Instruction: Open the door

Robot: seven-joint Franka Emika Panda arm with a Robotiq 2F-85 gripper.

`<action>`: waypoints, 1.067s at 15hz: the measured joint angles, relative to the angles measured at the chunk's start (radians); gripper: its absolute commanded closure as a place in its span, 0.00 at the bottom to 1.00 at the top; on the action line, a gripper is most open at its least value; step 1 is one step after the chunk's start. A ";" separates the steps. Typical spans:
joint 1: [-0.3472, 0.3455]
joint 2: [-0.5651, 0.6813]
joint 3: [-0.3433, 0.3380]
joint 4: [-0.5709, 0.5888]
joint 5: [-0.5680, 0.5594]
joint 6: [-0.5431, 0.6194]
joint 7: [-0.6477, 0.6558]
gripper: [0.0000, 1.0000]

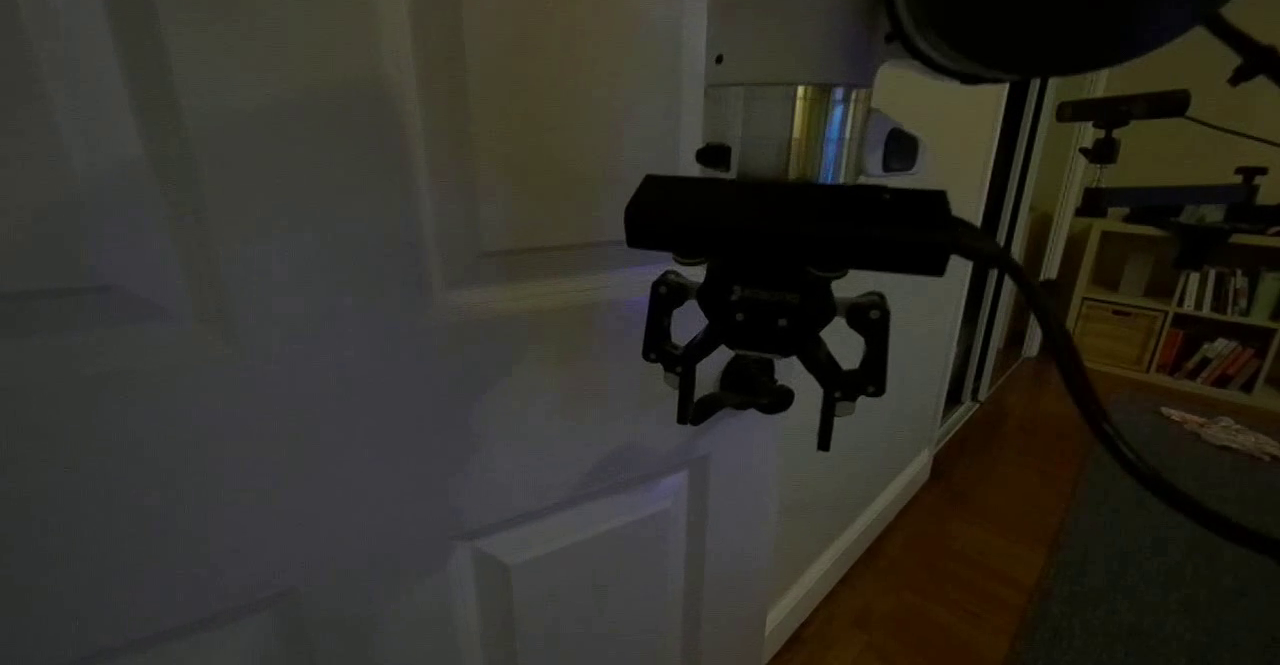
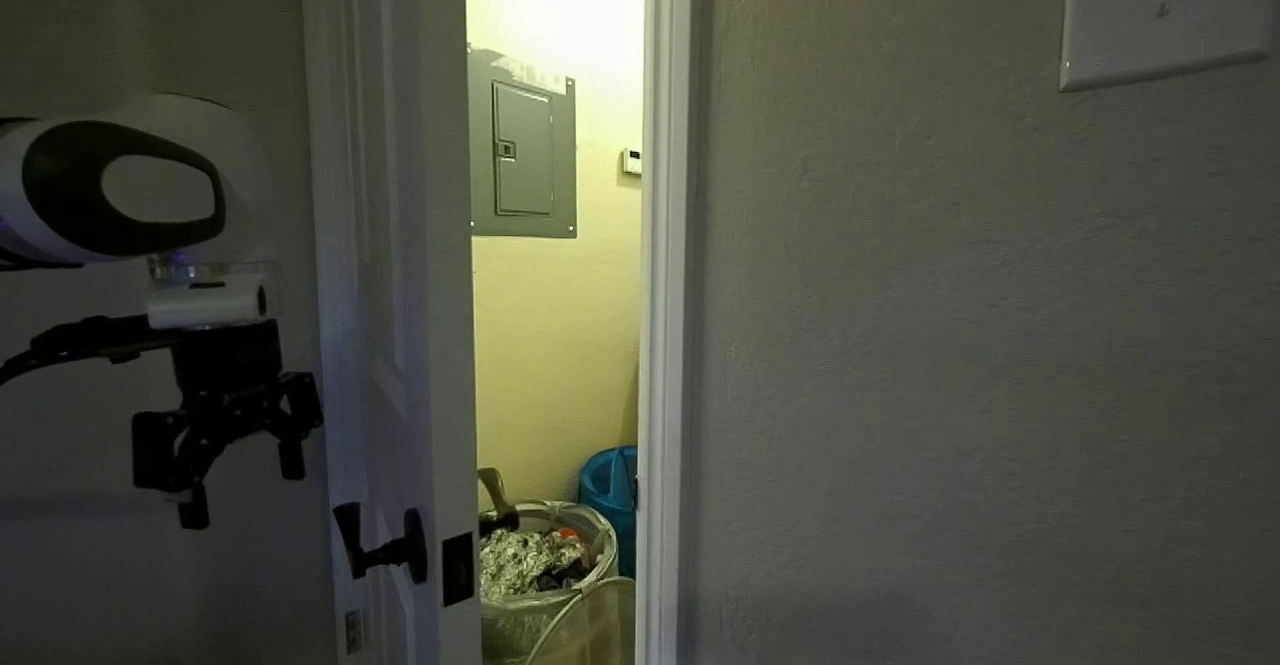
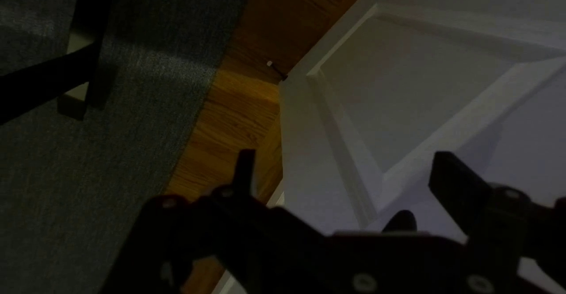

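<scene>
In an exterior view, from left: fingers [image 2: 194,509] spread wide, nothing held. Next, white door [image 2: 398,295], standing ajar; black lever handle [image 2: 414,546] on it, apart from fingers. Past door edge, grey electrical panel [image 2: 525,150], then blue container [image 2: 605,490] lower down; door frame [image 2: 667,345]; wall [image 2: 900,295] bearing light-switch plate [image 2: 1165,40], far right.

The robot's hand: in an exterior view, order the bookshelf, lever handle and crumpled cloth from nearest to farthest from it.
1. Lever handle: on the door, showing between the fingers.
2. Crumpled cloth: picture's right, on the rug.
3. Bookshelf: far right, beyond the cloth.
</scene>
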State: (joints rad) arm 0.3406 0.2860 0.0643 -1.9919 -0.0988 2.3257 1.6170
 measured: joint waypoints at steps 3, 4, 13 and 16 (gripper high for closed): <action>-0.002 -0.042 0.009 -0.018 -0.002 -0.038 0.013 0.00; -0.004 -0.056 0.013 -0.024 -0.002 -0.043 0.010 0.00; -0.089 -0.270 0.078 -0.073 0.215 -0.280 -0.524 0.00; -0.108 -0.373 0.078 -0.089 0.222 -0.449 -0.580 0.00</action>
State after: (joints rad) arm 0.2324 -0.0873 0.1427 -2.0804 0.1228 1.8762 1.0374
